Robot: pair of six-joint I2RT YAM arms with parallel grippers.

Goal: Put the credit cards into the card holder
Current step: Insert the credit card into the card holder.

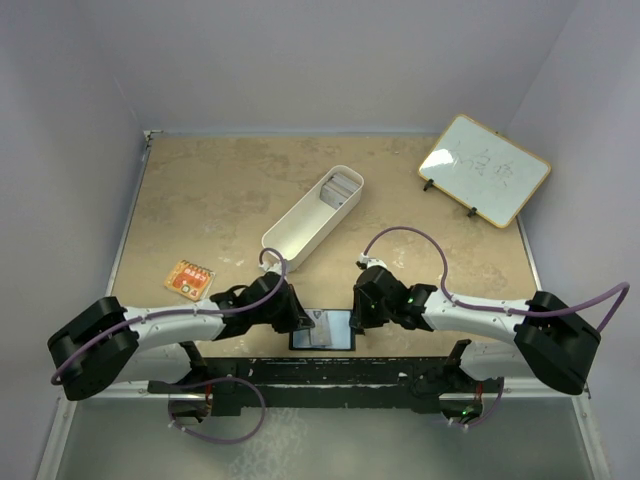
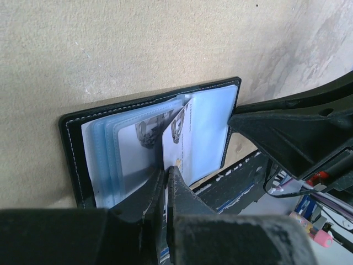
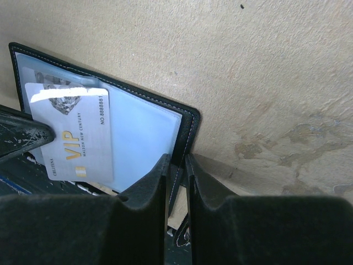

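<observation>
The black card holder (image 1: 322, 329) lies open at the table's near edge, its blue-grey clear sleeves (image 2: 118, 157) facing up. My left gripper (image 2: 166, 172) is shut on the left long edge of a grey credit card (image 2: 179, 138) marked VIP (image 3: 71, 138). The card's far end rests at a sleeve's mouth, and how far it is in I cannot tell. My right gripper (image 3: 176, 160) is shut on the holder's black right cover edge (image 3: 186, 124). More credit cards (image 1: 340, 184) sit in the far end of the white tray (image 1: 300, 228).
A small orange card (image 1: 189, 279) lies on the table behind my left arm. A whiteboard (image 1: 484, 168) stands at the back right. The two grippers (image 1: 300, 318) (image 1: 358, 312) are close together over the holder, by the table's metal front rail (image 1: 330, 372).
</observation>
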